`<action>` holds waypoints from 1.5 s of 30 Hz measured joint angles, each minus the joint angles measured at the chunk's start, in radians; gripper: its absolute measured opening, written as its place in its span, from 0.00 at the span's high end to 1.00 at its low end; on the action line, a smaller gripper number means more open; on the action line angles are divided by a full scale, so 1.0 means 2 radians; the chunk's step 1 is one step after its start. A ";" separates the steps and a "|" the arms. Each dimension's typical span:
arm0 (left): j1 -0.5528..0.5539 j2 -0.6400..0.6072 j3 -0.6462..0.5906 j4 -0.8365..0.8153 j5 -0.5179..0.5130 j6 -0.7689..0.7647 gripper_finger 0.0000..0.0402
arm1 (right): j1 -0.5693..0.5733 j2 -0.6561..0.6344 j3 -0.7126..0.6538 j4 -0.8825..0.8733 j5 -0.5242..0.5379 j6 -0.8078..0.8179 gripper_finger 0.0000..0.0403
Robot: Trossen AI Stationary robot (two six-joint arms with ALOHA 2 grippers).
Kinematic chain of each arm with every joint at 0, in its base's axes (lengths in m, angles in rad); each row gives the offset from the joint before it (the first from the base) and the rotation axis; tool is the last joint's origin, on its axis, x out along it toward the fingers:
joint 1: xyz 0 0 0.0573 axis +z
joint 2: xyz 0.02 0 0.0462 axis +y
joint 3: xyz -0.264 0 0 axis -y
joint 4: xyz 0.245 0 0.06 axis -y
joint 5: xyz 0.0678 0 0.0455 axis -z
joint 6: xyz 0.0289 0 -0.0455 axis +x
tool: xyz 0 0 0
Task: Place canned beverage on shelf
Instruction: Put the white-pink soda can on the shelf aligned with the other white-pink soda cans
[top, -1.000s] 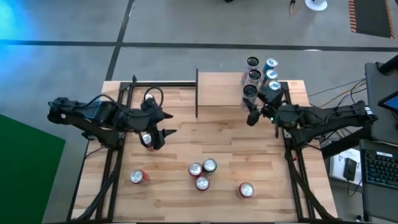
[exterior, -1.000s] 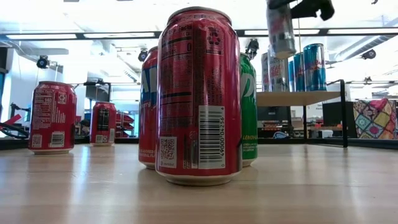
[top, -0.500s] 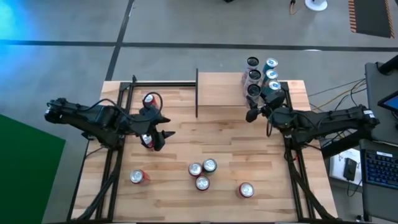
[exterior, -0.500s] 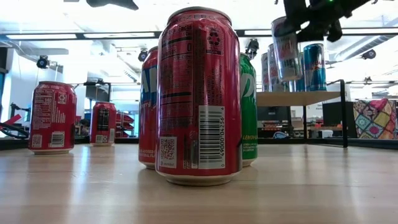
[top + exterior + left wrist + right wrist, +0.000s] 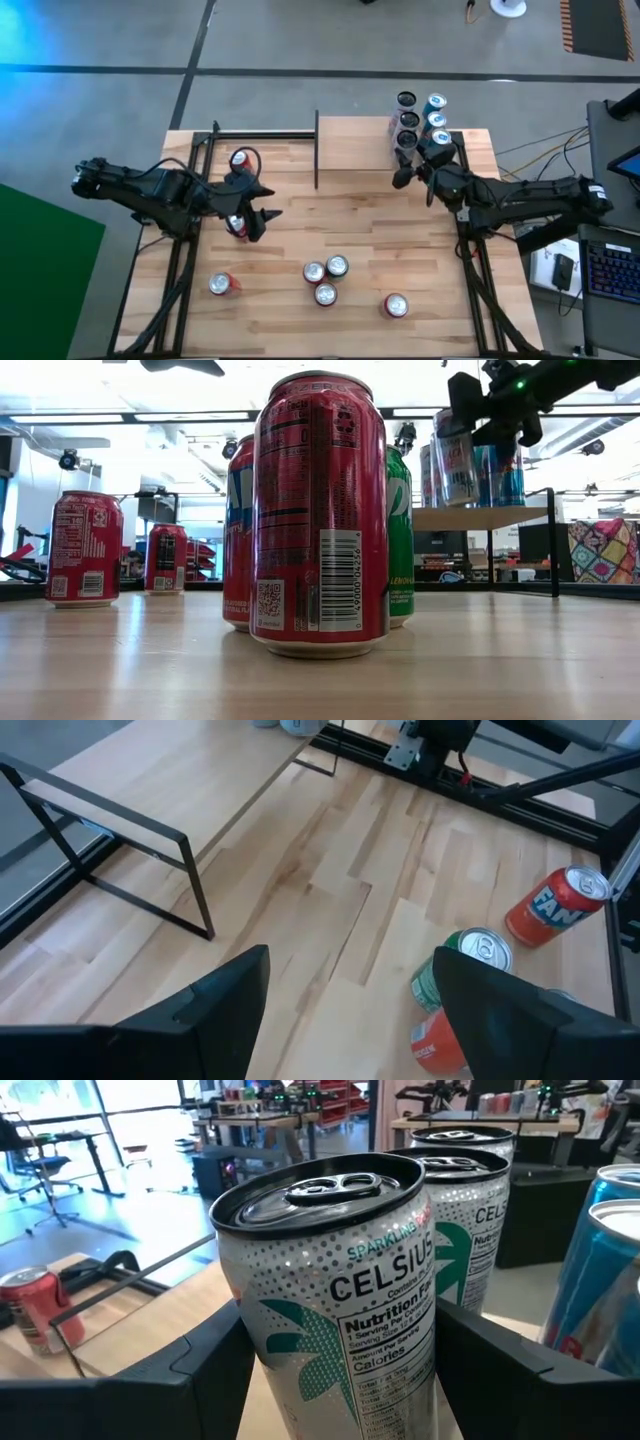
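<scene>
Silver can [image 5: 340, 1295] clasped in right gripper [image 5: 408, 160] fingers over the shelf [image 5: 352, 140]; left gripper [image 5: 350, 1010] fingers parted, empty.

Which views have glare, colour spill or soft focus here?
High view: blue light spills over the floor at the upper left; the table is evenly lit. Low view: bright ceiling lights backlight the scene, the near red can fills the frame and blocks much behind it, and the tabletop foreground is soft. Right wrist view: the Celsius can is sharp, the room behind blurred.
</scene>
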 joint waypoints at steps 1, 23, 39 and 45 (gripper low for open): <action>0.001 0.000 0.000 0.000 0.000 0.000 0.33 | -0.005 0.000 0.000 0.000 -0.004 0.000 0.37; 0.011 0.000 0.000 0.000 0.000 0.021 0.33 | -0.052 0.007 0.000 0.001 -0.054 0.020 0.31; 0.013 0.000 0.000 0.000 0.001 0.019 0.33 | -0.052 0.006 0.000 -0.001 -0.082 0.022 0.29; 0.013 0.000 0.000 0.000 0.006 0.017 0.33 | -0.051 0.006 0.000 -0.002 -0.100 0.017 0.29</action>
